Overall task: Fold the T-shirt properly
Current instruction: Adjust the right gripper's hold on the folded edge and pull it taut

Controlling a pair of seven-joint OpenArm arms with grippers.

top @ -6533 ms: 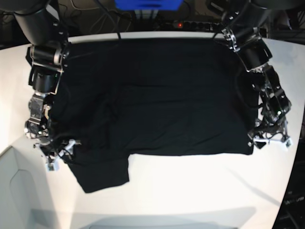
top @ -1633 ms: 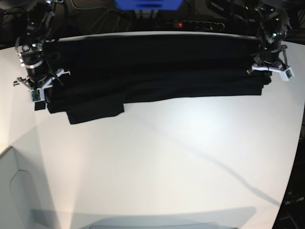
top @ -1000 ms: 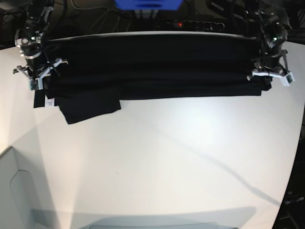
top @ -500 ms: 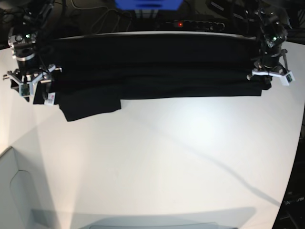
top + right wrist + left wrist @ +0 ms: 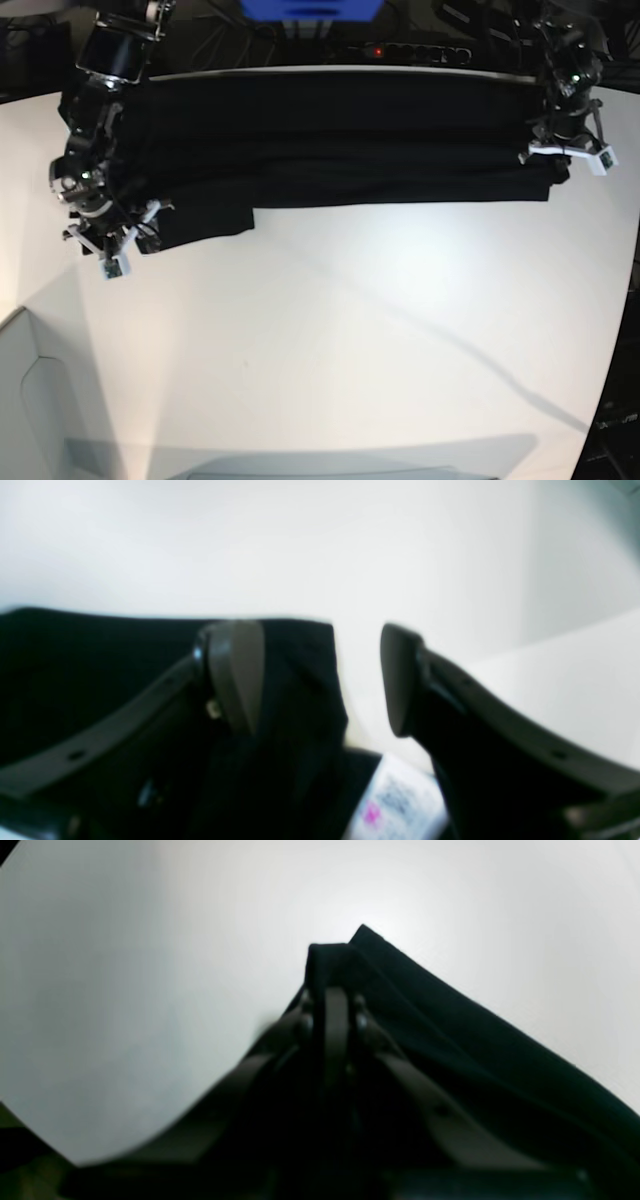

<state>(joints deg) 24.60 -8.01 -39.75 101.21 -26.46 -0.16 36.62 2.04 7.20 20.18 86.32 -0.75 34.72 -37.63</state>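
Tabletop (image 5: 350, 350) white and bare below black T-shirt (image 5: 330, 140).

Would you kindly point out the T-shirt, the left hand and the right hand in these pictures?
T-shirt (image 5: 330, 140): base view, middle of the folded black fabric.
Left hand (image 5: 567, 150): base view, between the fingertips, at the shirt's end.
Right hand (image 5: 320, 680): right wrist view, gap between the spread fingertips.

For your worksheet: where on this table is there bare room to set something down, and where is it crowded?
Free: the white table in front of the T-shirt, from its near edge forward. Crowded: the far strip, under the shirt, with the right gripper and left gripper at its ends.
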